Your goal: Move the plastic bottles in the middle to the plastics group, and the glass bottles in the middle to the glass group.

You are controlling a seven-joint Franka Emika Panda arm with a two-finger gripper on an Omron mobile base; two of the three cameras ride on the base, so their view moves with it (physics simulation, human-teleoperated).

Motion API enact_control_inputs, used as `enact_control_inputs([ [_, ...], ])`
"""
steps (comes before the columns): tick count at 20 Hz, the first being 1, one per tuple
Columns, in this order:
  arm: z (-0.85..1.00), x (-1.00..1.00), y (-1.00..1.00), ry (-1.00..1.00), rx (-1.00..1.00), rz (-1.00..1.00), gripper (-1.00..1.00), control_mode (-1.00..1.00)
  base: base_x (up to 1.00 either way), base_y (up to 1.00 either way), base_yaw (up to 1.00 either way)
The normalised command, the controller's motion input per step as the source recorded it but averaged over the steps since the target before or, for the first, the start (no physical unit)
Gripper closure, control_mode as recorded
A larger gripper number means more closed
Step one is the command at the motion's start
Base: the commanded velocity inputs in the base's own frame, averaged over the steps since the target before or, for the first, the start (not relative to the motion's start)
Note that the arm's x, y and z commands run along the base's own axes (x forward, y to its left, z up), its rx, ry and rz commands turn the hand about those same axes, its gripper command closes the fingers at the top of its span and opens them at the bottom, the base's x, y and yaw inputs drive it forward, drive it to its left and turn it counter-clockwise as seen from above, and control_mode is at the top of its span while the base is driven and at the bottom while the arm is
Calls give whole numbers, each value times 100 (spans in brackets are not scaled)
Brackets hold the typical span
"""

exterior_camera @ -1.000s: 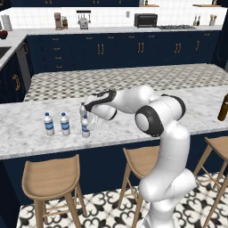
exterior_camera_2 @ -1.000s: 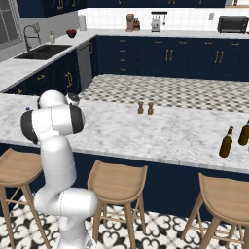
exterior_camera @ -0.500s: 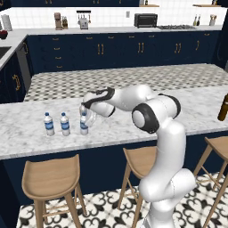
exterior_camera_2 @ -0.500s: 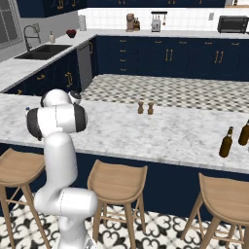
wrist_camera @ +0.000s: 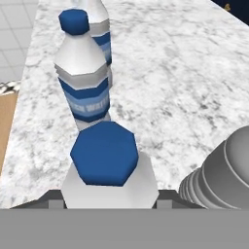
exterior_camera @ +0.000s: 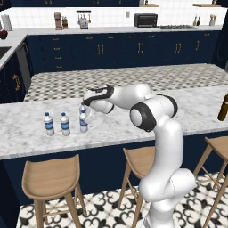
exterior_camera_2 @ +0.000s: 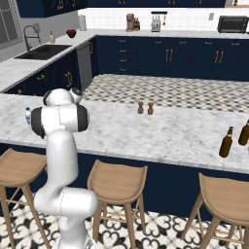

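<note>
The step in hand looks like the delivery of a small clear plastic water bottle with a blue label band (exterior_camera: 83, 121) to the plastics group at the left end of the white marble worktop (exterior_camera: 187, 107). In the left base view the tool (exterior_camera: 84, 108) sits right over this bottle, which stands upright on the worktop. In the hand view its blue cap (wrist_camera: 103, 152) lies between the dark finger tips at six o'clock, so the tool seems to be pinching the bottle, though the contact itself is hidden.

At nine o'clock of it two matching blue-banded bottles (exterior_camera: 65, 124) stand in a row, close but apart. A plain greyish ribbed bottle (wrist_camera: 223, 170) sits just beside it, at four o'clock in the hand view.

Next, I judge, the fingers should spread and the hand lift straight up, since the neighbours could be tipped by any sideways drift. Two dark-brown long-necked glass bottles (exterior_camera_2: 225, 142) wait at the far right end.
</note>
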Motion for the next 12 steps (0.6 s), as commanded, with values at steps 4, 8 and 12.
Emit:
enact_control_inputs([
  [4, -11, 0, 9, 0, 0, 0, 100, -100, 0, 0, 0],
  [8, -26, 0, 2, 0, 0, 0, 100, -100, 0, 0, 0],
  [12, -4, 0, 0, 0, 0, 0, 100, -100, 0, 0, 0],
])
